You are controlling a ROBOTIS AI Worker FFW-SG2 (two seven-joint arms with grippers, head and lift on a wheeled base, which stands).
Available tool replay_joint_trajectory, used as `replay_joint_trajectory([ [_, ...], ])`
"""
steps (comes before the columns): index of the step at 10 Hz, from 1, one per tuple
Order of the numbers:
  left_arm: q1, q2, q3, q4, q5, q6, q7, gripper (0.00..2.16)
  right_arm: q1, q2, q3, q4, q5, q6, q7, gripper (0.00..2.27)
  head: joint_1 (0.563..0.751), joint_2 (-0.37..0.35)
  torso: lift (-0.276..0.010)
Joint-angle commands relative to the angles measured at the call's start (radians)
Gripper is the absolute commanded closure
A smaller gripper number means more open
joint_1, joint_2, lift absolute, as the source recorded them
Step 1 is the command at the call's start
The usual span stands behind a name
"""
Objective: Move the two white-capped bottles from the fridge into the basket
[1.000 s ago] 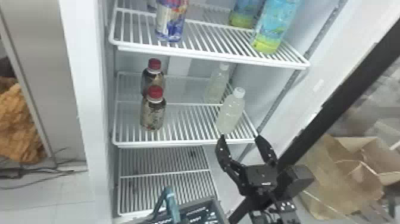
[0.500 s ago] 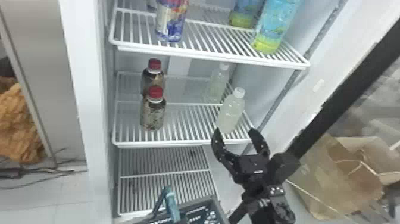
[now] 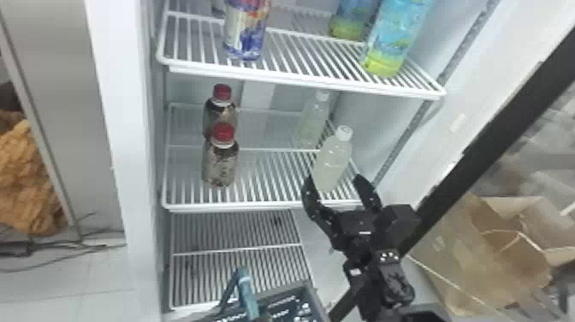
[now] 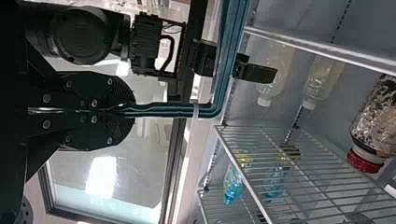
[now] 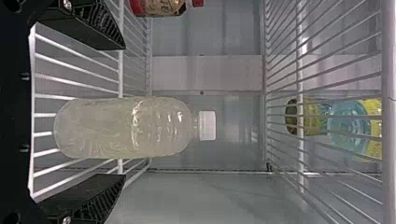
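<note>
so the right pincer (image 3: 333, 177), the nearer one, is spread wide with the front bottle (image 3: 333, 159) standing upright just ahead of it, roughly lined up with the gap, so imo it just needs to go straight in

From above, the head view faced the fridge (image 3: 124, 128); the left wrist view looked in aslant, the right straight and close; all shared bottles (image 3: 331, 165).

- Bottle (image 5: 123, 128), centre of right wrist view: glossy, ridged clear plastic
- Shelf (image 3: 299, 82), upper middle of head view: smooth, metal-looking wire
- Bag (image 3: 449, 267), lower right there: matt, creased paper
</note>
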Motion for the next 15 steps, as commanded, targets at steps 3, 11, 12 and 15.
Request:
replay_joint_trajectory([
  [3, -0.002, -0.002, -0.002, 0.000, 0.000, 0.000, 0.000, 1.12, -0.061, -0.005, 0.000, 0.054, 0.011, -0.005, 0.000, 0.06, 0.695, -0.350, -0.260],
  [11, -0.005, 0.000, -0.002, 0.000, 0.000, 0.000, 0.000, 1.12, -0.172, -0.015, -0.008, 0.159, 0.025, -0.020, 0.000, 0.08, 0.695, -0.350, -0.260],
  [12, -0.005, 0.000, -0.002, 0.000, 0.000, 0.000, 0.000, 1.12, -0.174, -0.015, -0.008, 0.161, 0.025, -0.020, 0.000, 0.17, 0.695, -0.350, -0.260],
  [15, -0.005, 0.002, -0.002, 0.000, 0.002, 0.000, 0.000, 1.12, -0.174, -0.017, -0.008, 0.157, 0.019, -0.022, 0.000, 0.57, 0.695, -0.350, -0.260],
])
